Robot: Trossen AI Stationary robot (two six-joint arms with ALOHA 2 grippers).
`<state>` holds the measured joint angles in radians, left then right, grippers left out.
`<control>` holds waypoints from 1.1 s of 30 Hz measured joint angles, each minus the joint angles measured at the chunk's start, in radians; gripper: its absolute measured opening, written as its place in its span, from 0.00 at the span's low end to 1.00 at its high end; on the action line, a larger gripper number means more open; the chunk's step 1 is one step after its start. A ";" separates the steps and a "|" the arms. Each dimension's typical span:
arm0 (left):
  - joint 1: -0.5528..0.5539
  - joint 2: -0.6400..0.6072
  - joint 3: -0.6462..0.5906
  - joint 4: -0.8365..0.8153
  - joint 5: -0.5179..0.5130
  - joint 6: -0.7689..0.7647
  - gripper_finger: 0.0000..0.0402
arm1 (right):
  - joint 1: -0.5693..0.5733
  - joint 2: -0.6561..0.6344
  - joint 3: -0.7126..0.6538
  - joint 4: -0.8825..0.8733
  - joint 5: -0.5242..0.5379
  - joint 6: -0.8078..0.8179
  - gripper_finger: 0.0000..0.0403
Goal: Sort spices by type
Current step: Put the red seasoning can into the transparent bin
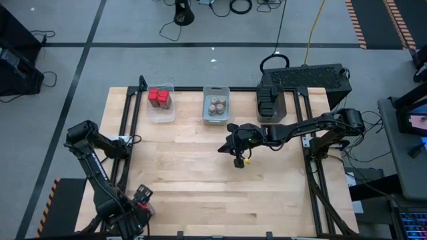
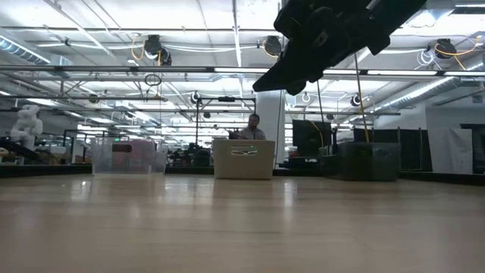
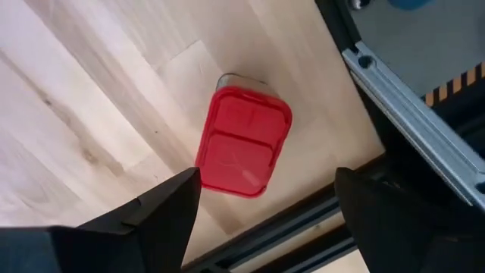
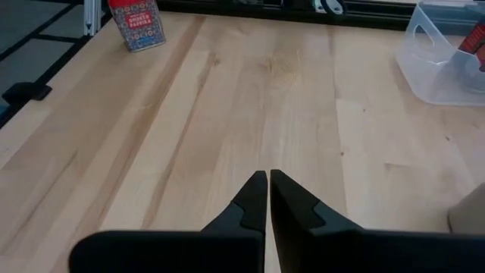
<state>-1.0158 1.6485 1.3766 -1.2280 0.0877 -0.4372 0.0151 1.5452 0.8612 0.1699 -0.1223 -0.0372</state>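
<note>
The left gripper (image 3: pixel 261 201) sits at the near left corner of the wooden table (image 1: pixel 200 173), its two dark fingers spread wide and holding nothing. Seen from its wrist camera, a red spice tin (image 3: pixel 244 141) with a ridged lid stands on the table just beyond the open fingers, close to the table's metal edge rail (image 3: pixel 409 98), touching neither finger.

The right gripper (image 4: pixel 268 199) hangs above the middle of the table, fingers pressed together with nothing between them. In the overhead view a small yellow patch shows at this gripper; what it is cannot be made out.

Along the far edge stand three bins. The clear bin (image 1: pixel 161 103) on the left holds red boxy spice blocks (image 1: pixel 159 98). The middle bin (image 1: pixel 215 105) holds small round brownish-topped jars (image 1: pixel 216 105). The dark bin (image 1: pixel 271 105) on the right holds dark contents that blend with its walls, so single pieces cannot be counted.

From table height the bins' contents are blurred, and the right arm is cut off by the picture's top edge. A person (image 2: pixel 252 127) sits in the room behind the middle bin.
</note>
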 joint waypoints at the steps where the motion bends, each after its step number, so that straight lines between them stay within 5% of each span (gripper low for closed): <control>1: 0.001 0.000 0.000 -0.001 0.000 -0.021 0.77 | 0.000 0.000 0.000 0.000 0.000 0.000 0.00; 33: 0.001 0.000 0.000 0.144 -0.018 -0.082 0.77 | 0.000 0.000 0.000 -0.001 -0.005 -0.001 0.00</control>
<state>-1.0149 1.6485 1.3762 -1.0836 0.0697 -0.5187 0.0151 1.5452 0.8612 0.1688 -0.1276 -0.0378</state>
